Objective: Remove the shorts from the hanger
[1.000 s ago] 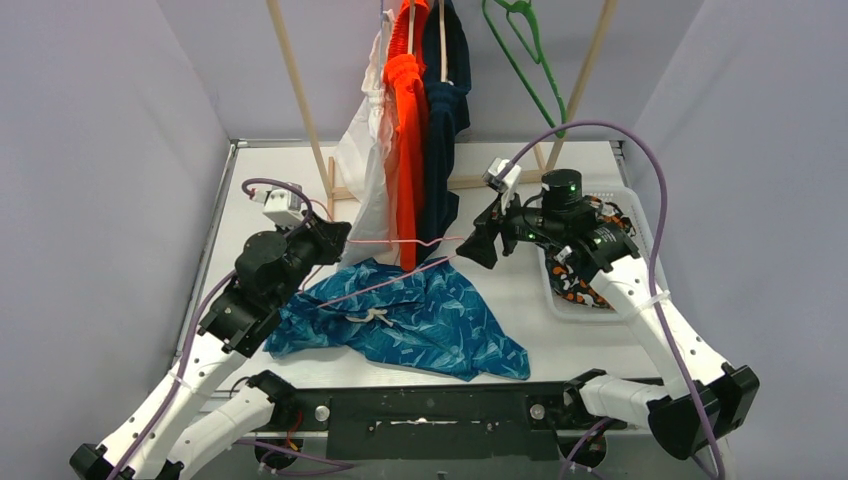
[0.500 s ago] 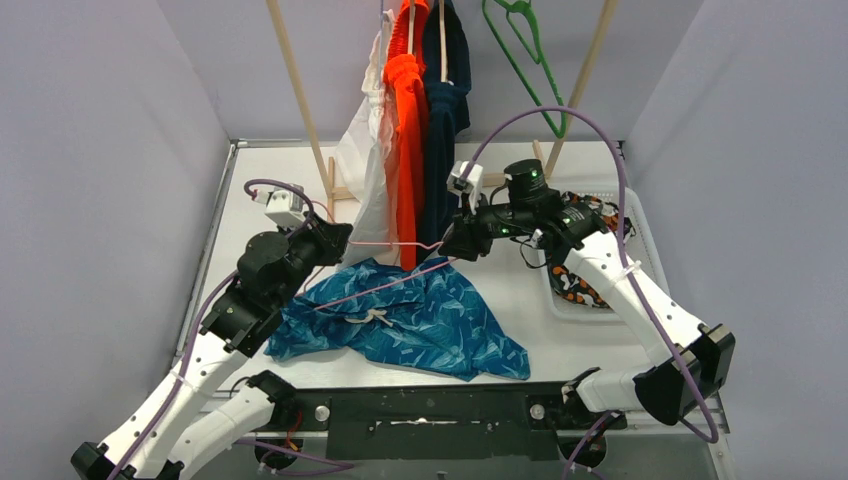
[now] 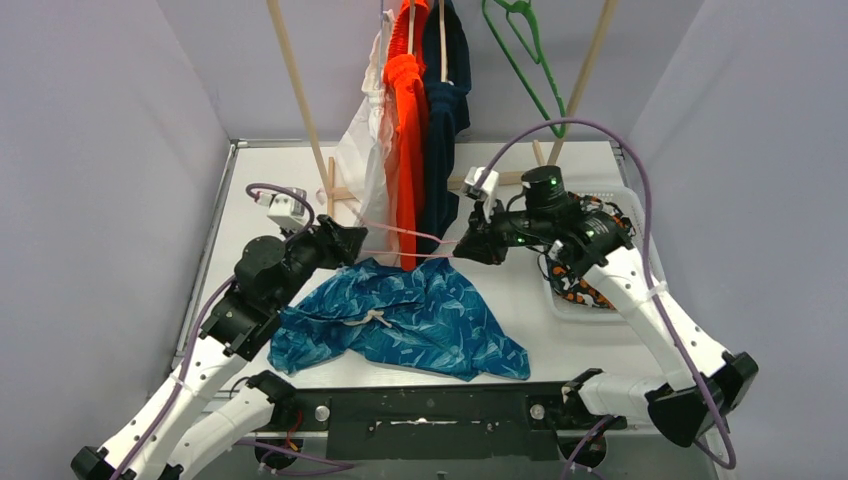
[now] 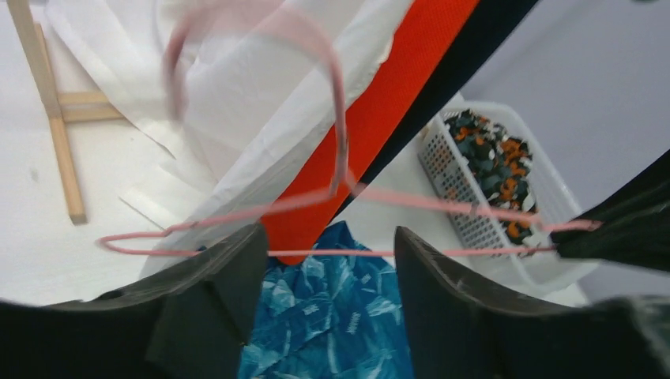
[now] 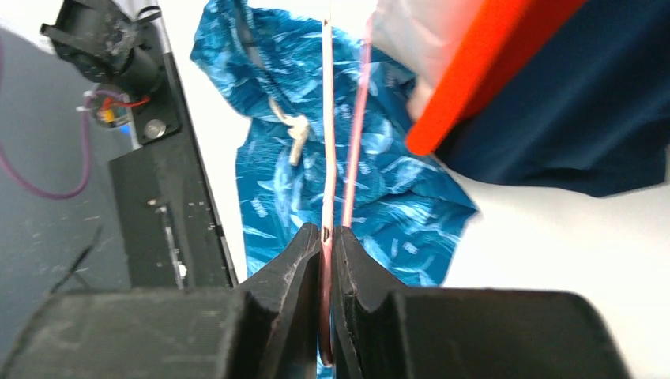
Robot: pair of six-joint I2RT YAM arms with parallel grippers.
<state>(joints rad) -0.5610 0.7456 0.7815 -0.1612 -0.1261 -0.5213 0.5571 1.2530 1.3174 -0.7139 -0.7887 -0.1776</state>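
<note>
Right wrist view shows the right gripper (image 5: pixel 326 230) pinched tight on the thin wire of a pink hanger (image 5: pixel 353 158). It holds the hanger aloft over the table (image 3: pixel 520 290), probably so the frame can be lifted away without catching cloth. The left gripper (image 4: pixel 328 233) has its jaws wide apart at the hanger's left end; whether a finger touches the wire is hard to tell in that blurred view.

Just beneath, the blue leaf-patterned shorts (image 3: pixel 410 320) lie spread at near centre, apparently free of the hanger, so this pair looks done. Farther back, white shorts (image 3: pixel 362 150), orange shorts (image 3: pixel 405 110) and navy shorts (image 3: pixel 447 110) hang side by side on a wooden rack (image 3: pixel 294 80), not yet removed. On the right, camouflage shorts (image 4: pixel 490 150) sit in a white basket (image 4: pixel 458 189), the likely drop place.
</note>
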